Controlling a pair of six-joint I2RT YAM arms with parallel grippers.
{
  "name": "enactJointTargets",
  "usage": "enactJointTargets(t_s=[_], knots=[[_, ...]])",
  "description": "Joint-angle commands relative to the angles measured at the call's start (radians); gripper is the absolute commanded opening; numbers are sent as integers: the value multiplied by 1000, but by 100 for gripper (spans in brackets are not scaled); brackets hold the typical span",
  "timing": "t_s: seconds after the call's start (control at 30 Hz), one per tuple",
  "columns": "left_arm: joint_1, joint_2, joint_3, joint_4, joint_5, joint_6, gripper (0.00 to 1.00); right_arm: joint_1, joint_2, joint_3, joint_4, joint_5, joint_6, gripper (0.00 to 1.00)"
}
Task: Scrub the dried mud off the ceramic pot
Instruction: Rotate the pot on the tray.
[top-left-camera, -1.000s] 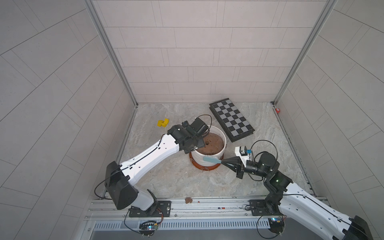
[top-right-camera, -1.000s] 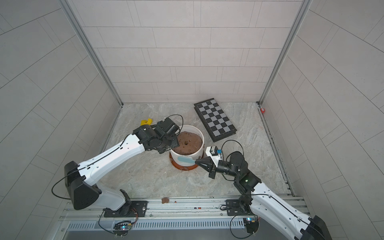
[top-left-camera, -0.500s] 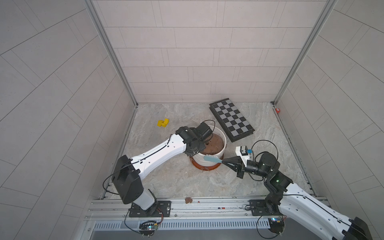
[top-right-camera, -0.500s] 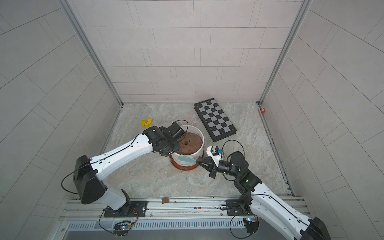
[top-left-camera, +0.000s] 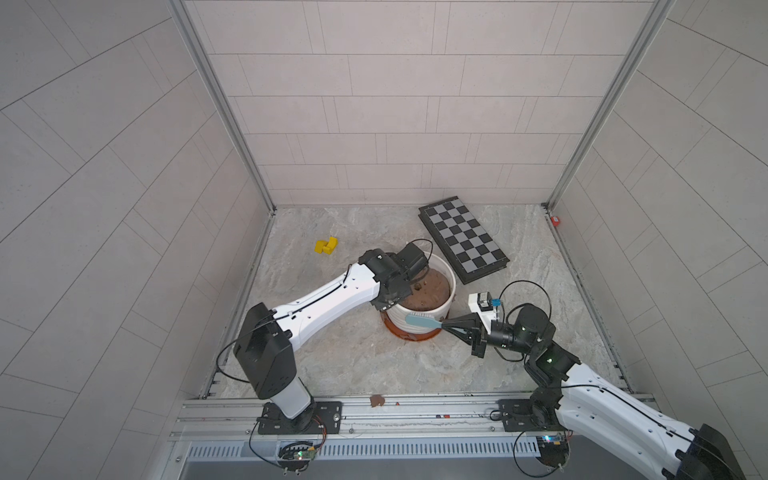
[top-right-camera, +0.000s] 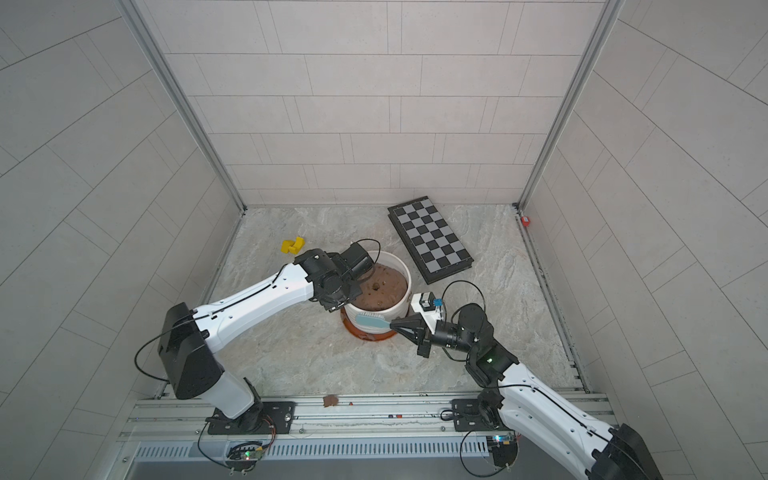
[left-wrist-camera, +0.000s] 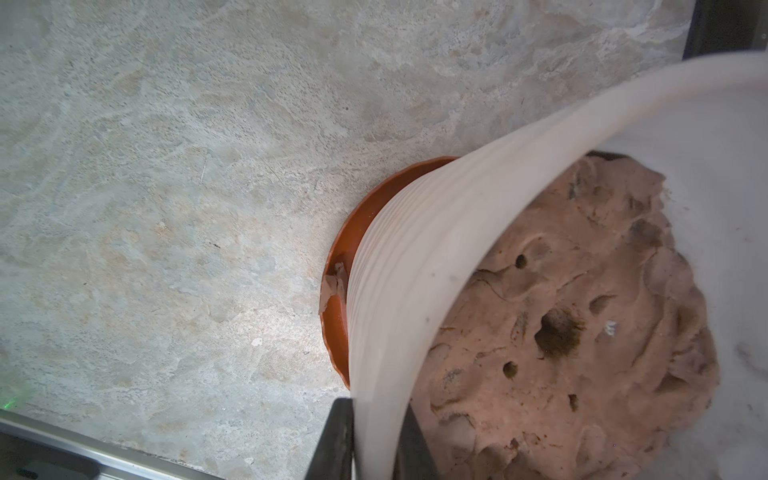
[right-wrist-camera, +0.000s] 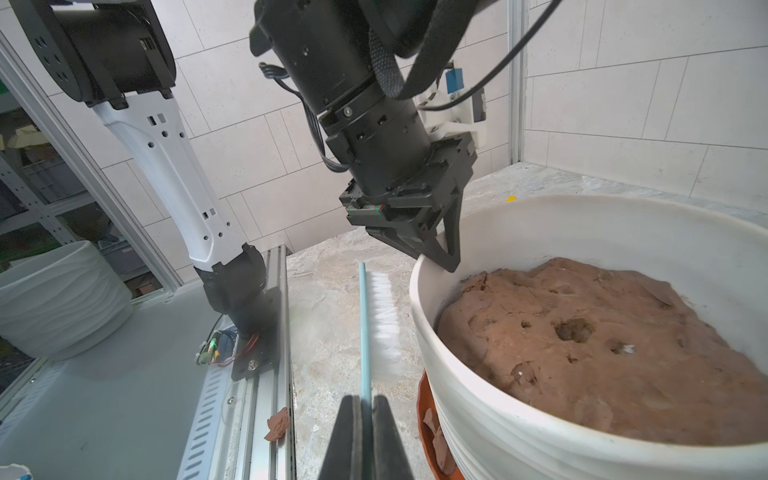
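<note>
The pot stands in an orange saucer in the middle of the counter, filled with a brown lump of soil. The left fingers straddle its rim on the left side, one outside the wall and one inside. They look clenched on it, a hold that should steady the pot for scrubbing. The right fingers are clamped on the handle of a blue brush. The brush lies level along the pot's near wall with its white bristles turned toward the ribs. The bristles sit just beside the wall, and I cannot tell whether they touch it. The ribbed wall in view looks mostly clean, while mud lies in the saucer against the pot's base, and a loose flake lies on the near rail. To do this well, I would press the bristles in until they bend, stroke along the ribs rather than across them, and work low toward the saucer. The force should be modest, so the one-sided hold on the rim is not levered and the pot does not rock.
</note>
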Motion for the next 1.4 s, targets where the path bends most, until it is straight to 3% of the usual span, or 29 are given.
enactJointTargets(t_s=[0.0, 0.17, 0.4, 0.57, 0.87, 1.17, 1.37], knots=[[16, 36, 16, -15, -12, 70, 11, -4, 0, -11, 40, -46, 14, 0], [62, 33, 20, 8, -27, 206, 8, -5, 10, -12, 28, -46, 3, 0], [114, 31, -2, 119, -15, 565, 6, -4, 64, 13, 1, -46, -35, 0], [184, 21, -75, 228, 114, 748, 7, -3, 102, 25, 3, -49, -52, 0], [231, 60, -24, 213, 175, 834, 6, 9, 152, 43, -13, -32, -87, 0], [231, 79, -13, 218, 205, 853, 3, 93, 254, 34, -12, 199, -153, 0], [236, 95, -2, 227, 215, 877, 3, 114, 294, 9, -4, 260, -113, 0]])
